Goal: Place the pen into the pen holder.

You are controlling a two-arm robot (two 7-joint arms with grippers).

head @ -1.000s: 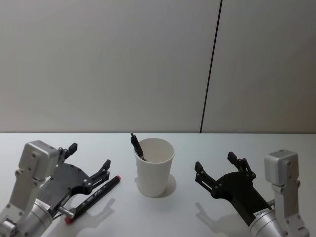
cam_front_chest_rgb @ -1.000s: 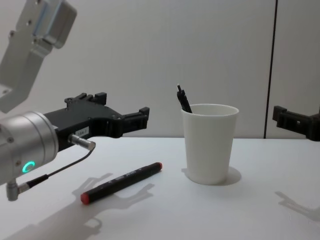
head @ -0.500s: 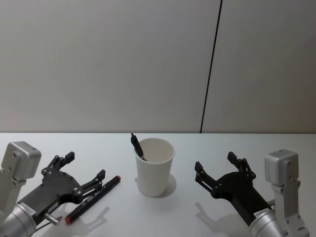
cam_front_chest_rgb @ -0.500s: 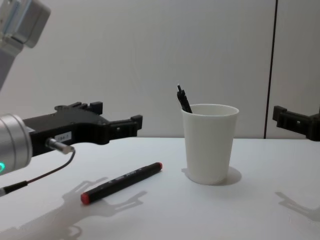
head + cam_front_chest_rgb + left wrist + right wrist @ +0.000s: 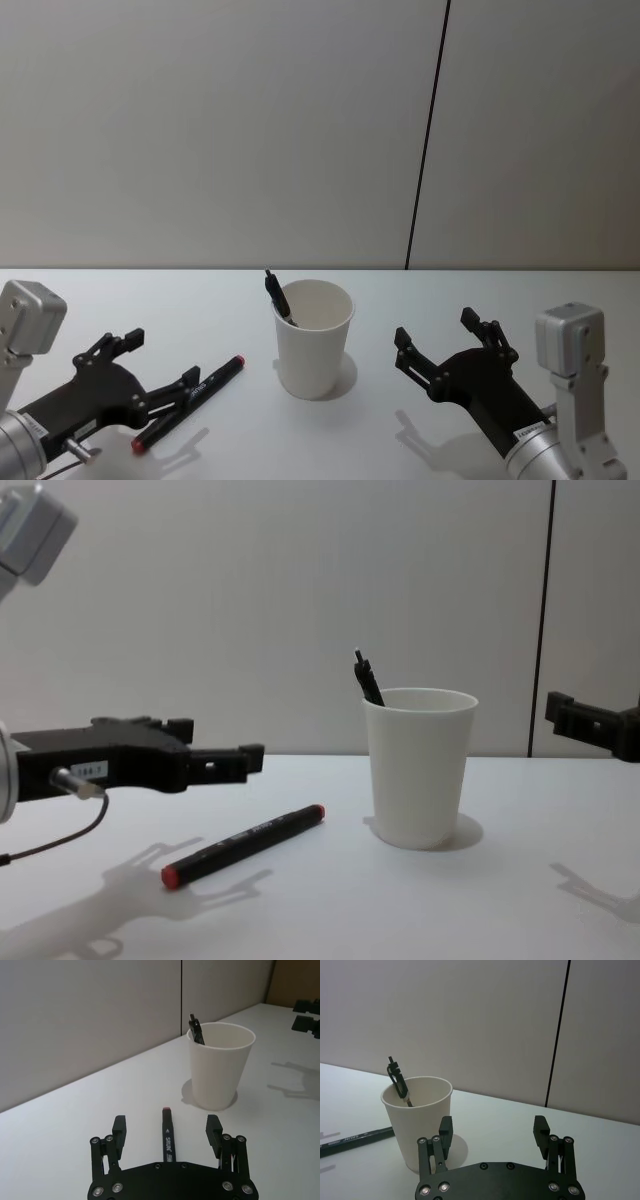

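Observation:
A black pen (image 5: 215, 378) with red ends lies flat on the white table, left of the pen holder (image 5: 315, 345), a white paper cup standing upright. A second dark pen (image 5: 275, 293) leans inside the cup. My left gripper (image 5: 162, 357) is open, low over the near end of the pen (image 5: 168, 1135), which lies lengthwise between its fingers in the left wrist view. In the chest view the left gripper (image 5: 215, 760) hovers just above the pen (image 5: 245, 842) without touching it. My right gripper (image 5: 435, 330) is open and empty, right of the cup (image 5: 415, 1120).
The white table (image 5: 400, 300) runs back to a grey wall with a dark vertical seam (image 5: 425, 180). There is bare tabletop in front of the cup and between the two arms.
My left arm has drawn back toward the near left and dropped lower, its open fingers still above the pen. The pen, the cup and the right arm stayed put.

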